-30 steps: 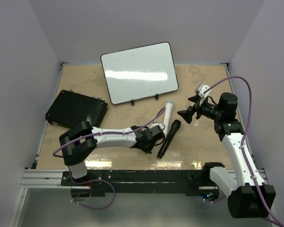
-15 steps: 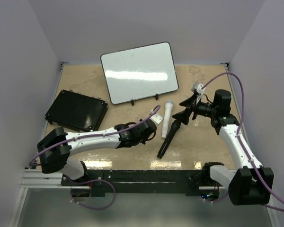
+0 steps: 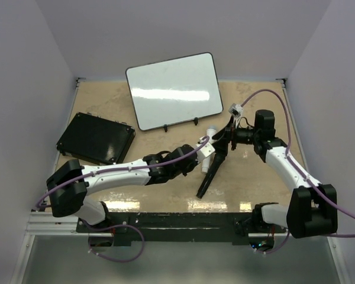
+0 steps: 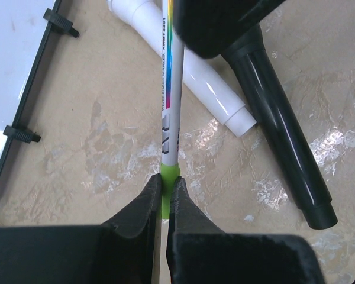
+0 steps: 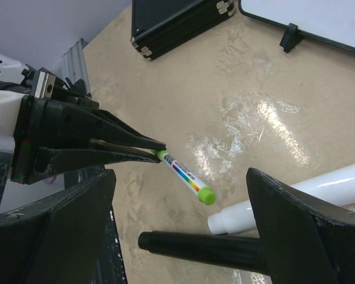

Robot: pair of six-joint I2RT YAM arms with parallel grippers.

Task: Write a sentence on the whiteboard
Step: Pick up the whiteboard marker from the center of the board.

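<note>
Left wrist view shows the left claw (image 4: 164,190) clamped on one green end of a marker (image 4: 172,112), which points straight out ahead of it. Over the last second both arms have swung together above the tabletop (image 3: 254,177). The right claw (image 3: 223,141), jaws spread wide, now brackets the marker's far green end (probably the cap, to be pulled off). The whiteboard (image 3: 174,89) stands well beyond both claws and is blank, so no sentence is started; uncapping likely comes first.

- We see the whiteboard (image 3: 174,90): glossy white rectangle, thin black frame, rounded corners, glare streak across it.
- We note it stands at far centre on small black feet (image 3: 166,126), skewed.
</note>
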